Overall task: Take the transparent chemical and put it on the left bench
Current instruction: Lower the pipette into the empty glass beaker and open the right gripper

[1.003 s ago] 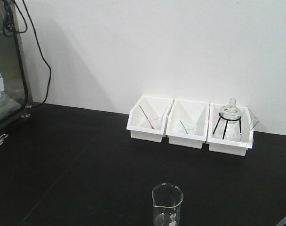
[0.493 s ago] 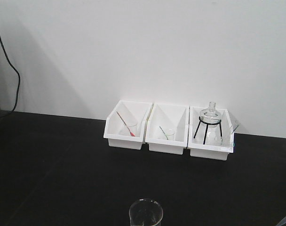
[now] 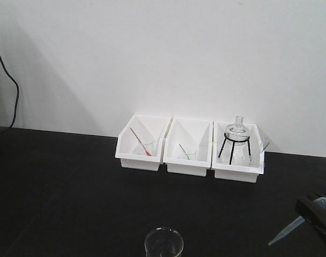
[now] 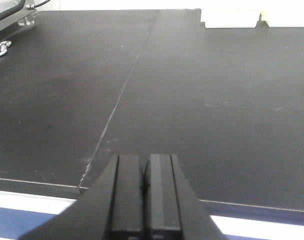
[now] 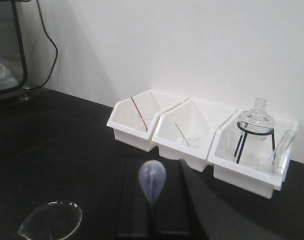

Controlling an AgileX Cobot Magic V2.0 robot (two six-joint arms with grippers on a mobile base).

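Spanning the view, the black counter (image 3: 66, 193) carries three white bins (image 3: 187, 168) at its back edge. In front of the bins and to their right, the fingers of the right gripper (image 5: 152, 200) pinch the clear pipette (image 5: 152, 179) by its bulb, over the counter. The fingers of the left gripper (image 4: 144, 195) are pressed together.

Left tool (image 4: 144, 161): matte black, two flat rectangular fingers (image 4: 128, 192) on a flaring base.
Right tool (image 5: 152, 165): matte black, broad flat fingers (image 5: 134, 200), angular body.
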